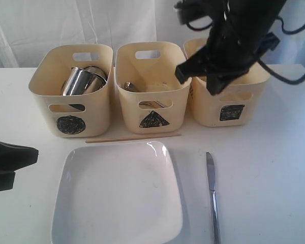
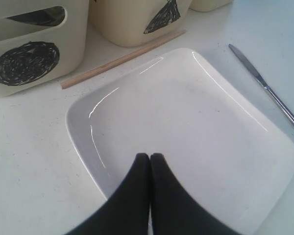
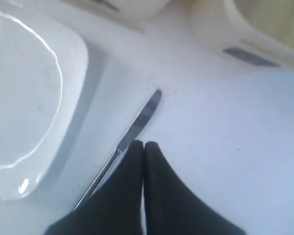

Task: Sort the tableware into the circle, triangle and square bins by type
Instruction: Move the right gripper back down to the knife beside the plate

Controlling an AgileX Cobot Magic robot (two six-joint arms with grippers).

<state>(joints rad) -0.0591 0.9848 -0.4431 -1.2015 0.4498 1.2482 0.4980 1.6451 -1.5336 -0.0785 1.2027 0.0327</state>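
Note:
Three cream tubs stand in a row: the circle bin point(image 1: 71, 89) holds two steel mugs point(image 1: 84, 80), the triangle bin point(image 1: 152, 86) shows some cutlery point(image 1: 142, 96), and my right arm partly covers the square bin point(image 1: 226, 104). A wooden chopstick point(image 1: 133, 138) lies before the triangle bin. The large white square plate point(image 1: 117, 195) and a knife point(image 1: 212, 198) lie in front. My left gripper point(image 1: 33, 152) is shut and empty over the plate's point(image 2: 196, 122) left edge. My right gripper point(image 1: 214, 87) hangs shut and empty above the knife point(image 3: 142, 115). No bowls show.
A white curtain hangs behind the bins. Bare white table point(image 1: 274, 168) lies to the right of the knife and around the left of the plate. The right arm's cables point(image 1: 295, 71) hang over the square bin.

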